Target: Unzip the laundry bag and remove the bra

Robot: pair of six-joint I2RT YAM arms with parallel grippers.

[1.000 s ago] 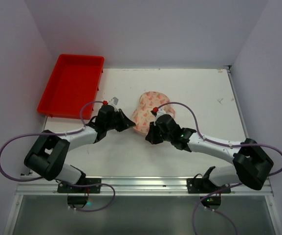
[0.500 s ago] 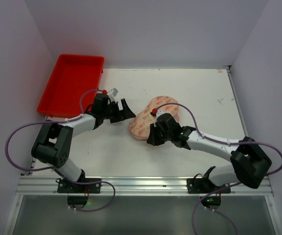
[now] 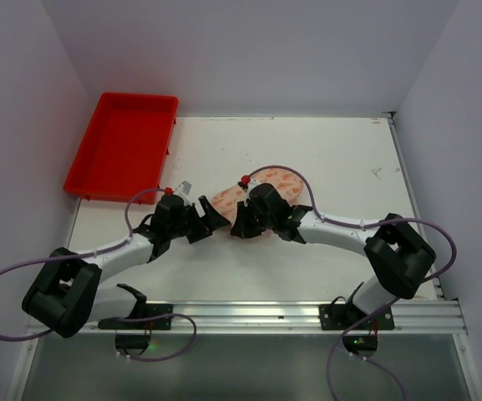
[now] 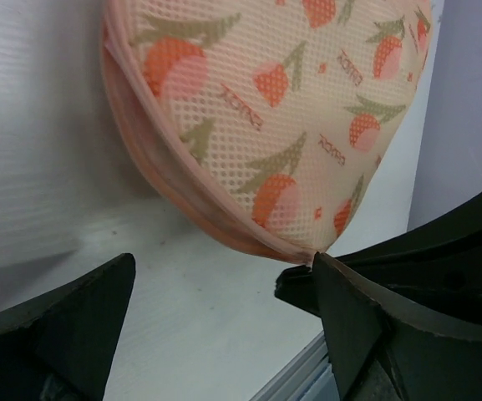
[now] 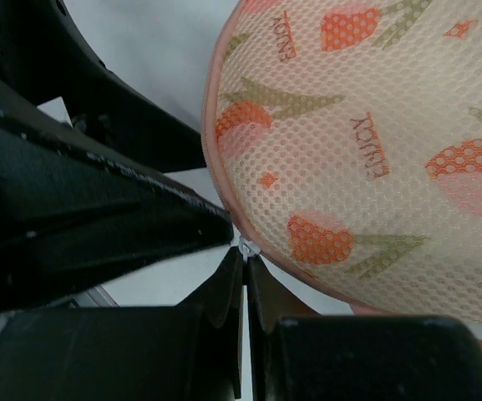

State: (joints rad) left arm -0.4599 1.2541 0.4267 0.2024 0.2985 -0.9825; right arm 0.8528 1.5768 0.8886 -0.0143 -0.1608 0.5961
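Observation:
The laundry bag (image 3: 267, 179) is cream mesh with an orange-pink fruit print and a pink edge. It lies mid-table, and the right arm covers part of it. It fills the left wrist view (image 4: 266, 100) and the right wrist view (image 5: 374, 142). My right gripper (image 5: 246, 255) is shut on the small pale zipper pull (image 5: 246, 245) at the bag's near-left corner (image 3: 239, 225). My left gripper (image 4: 224, 261) stands open just left of that corner (image 3: 211, 217). Its right fingertip (image 4: 322, 263) touches the bag's edge, and nothing lies between its fingers. The bra is hidden.
A red tray (image 3: 128, 142) sits at the table's back left corner. The two grippers almost touch each other at the bag's corner. The table's near metal edge (image 3: 249, 313) runs just below the arms, and grey walls close in the sides.
My left gripper opened and let go of the bag, swung back-left, then came in low beside the bag's corner. My right gripper drew the bag leftward and turned it.

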